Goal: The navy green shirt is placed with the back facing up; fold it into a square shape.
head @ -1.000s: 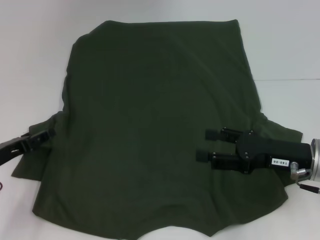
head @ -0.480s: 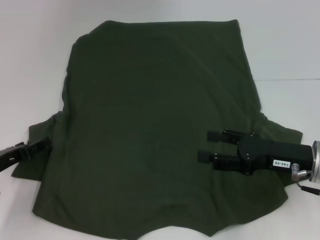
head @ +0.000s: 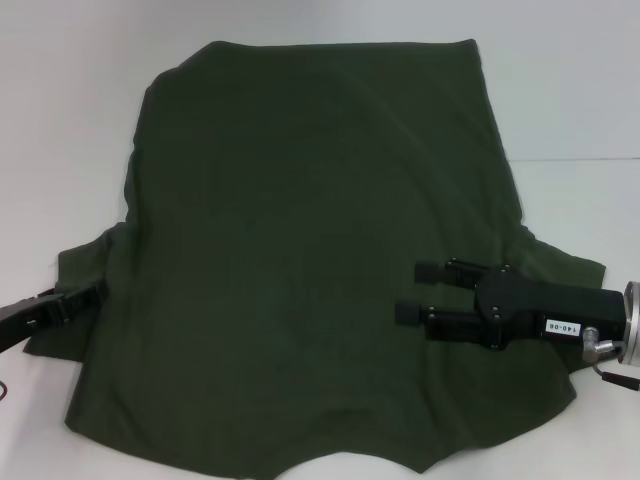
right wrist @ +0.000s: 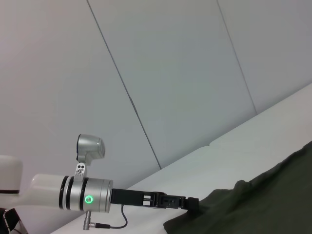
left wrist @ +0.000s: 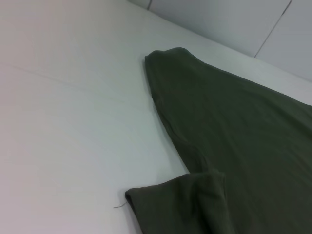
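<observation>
The navy green shirt (head: 300, 230) lies spread flat on the white table (head: 570, 90), hem at the far side and sleeves toward me. My right gripper (head: 412, 291) is open over the shirt's right side, near the right sleeve, its two black fingers apart with nothing between them. My left gripper (head: 90, 294) reaches in low from the left edge onto the left sleeve (head: 70, 262). In the right wrist view the left gripper (right wrist: 192, 202) meets the edge of the shirt (right wrist: 263, 204). The left wrist view shows the shirt (left wrist: 234, 126) and a sleeve (left wrist: 180, 200) on the table.
White table (left wrist: 73, 122) surrounds the shirt on the left, right and far sides, with a seam line on the right (head: 580, 160). Grey wall panels (right wrist: 170, 73) stand behind the table. The left arm's silver wrist (right wrist: 83, 197) stays beyond the table's left side.
My left gripper has come down a little at the left sleeve. The right gripper has barely moved. The shirt lies the same.
</observation>
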Robot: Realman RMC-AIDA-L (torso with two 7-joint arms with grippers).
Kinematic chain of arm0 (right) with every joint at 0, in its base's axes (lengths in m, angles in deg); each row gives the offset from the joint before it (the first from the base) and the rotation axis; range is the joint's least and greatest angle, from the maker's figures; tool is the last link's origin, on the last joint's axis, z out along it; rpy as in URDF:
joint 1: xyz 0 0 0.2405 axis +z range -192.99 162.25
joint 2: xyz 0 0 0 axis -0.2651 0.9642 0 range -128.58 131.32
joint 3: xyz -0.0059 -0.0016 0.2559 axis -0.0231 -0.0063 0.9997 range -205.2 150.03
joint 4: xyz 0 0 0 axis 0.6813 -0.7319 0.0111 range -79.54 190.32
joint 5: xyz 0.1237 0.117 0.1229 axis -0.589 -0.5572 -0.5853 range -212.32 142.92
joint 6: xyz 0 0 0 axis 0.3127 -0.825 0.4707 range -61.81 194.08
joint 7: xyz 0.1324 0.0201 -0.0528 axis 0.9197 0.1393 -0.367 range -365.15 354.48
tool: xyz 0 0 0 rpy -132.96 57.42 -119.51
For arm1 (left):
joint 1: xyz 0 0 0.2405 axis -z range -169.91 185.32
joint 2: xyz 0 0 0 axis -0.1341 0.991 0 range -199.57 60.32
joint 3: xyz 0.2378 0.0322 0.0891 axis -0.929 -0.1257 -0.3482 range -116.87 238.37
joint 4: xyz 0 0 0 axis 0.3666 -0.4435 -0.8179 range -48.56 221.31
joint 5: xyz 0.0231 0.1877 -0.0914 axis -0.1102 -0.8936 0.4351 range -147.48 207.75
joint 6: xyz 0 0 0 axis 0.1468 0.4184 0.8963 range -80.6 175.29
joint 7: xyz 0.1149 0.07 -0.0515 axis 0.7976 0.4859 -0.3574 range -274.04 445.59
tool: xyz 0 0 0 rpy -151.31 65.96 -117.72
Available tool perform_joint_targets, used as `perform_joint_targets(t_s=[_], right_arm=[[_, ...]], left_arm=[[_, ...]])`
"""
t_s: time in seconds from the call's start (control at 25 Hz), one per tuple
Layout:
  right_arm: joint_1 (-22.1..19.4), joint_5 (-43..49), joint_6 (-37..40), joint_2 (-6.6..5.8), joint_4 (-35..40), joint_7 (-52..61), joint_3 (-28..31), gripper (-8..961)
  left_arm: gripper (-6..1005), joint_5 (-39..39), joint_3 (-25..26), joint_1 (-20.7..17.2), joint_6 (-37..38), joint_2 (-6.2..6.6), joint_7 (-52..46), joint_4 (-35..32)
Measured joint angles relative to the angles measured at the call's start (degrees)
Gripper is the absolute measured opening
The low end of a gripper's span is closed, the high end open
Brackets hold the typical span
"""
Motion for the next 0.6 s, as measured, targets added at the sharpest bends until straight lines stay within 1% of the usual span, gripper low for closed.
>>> perform_joint_targets(t_s=[0.24,0.36,0.6], right_arm=[[0.0,0.0,0.0,0.00,-0.1,0.0,0.2,879],[0.0,0.0,0.0,0.00,-0.1,0.0,0.3,879],[0.0,0.0,-0.1,0.00,-0.1,0.0,0.6,879]], left_arm=[[861,0.0,-0.9,0.2,-0.2,-0.09,0.0,-0.4],[859,0.0,-1.0,0.3,-1.6,-0.11,0.1,-0.8],[636,-0.1,-1.0,0.8,-4.1,-0.10,0.7,-0.9]])
